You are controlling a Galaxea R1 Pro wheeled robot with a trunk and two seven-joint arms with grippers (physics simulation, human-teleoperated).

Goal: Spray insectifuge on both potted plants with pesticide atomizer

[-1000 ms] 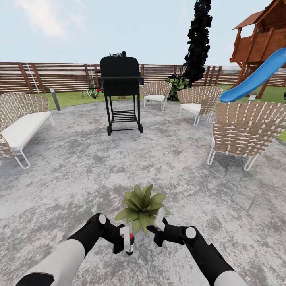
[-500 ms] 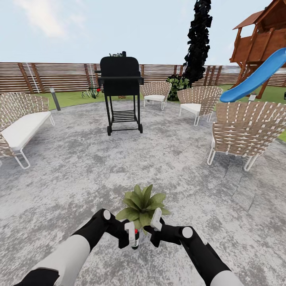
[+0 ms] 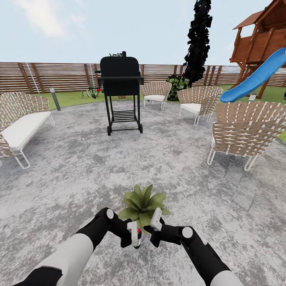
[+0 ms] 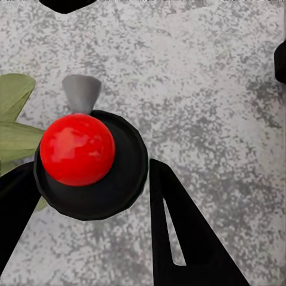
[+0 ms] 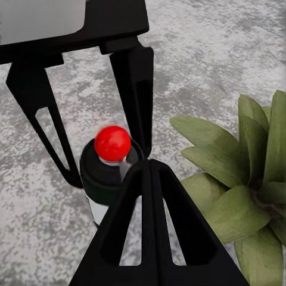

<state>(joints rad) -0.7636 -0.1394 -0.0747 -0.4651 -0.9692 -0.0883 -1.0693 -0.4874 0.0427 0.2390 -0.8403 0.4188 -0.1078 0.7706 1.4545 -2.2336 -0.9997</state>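
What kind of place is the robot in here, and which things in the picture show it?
It looks like a backyard garden with a patio. A black grill stands on round grey paving, woven chairs sit around it, and a brown slatted fence and a playhouse with a blue slide stand behind.

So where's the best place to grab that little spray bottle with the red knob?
Around its round dark body, below the red knob, squeezing from two opposite sides. The spray bottle stands upright, and the left claw already straddles it that way, leaving the nozzle free.
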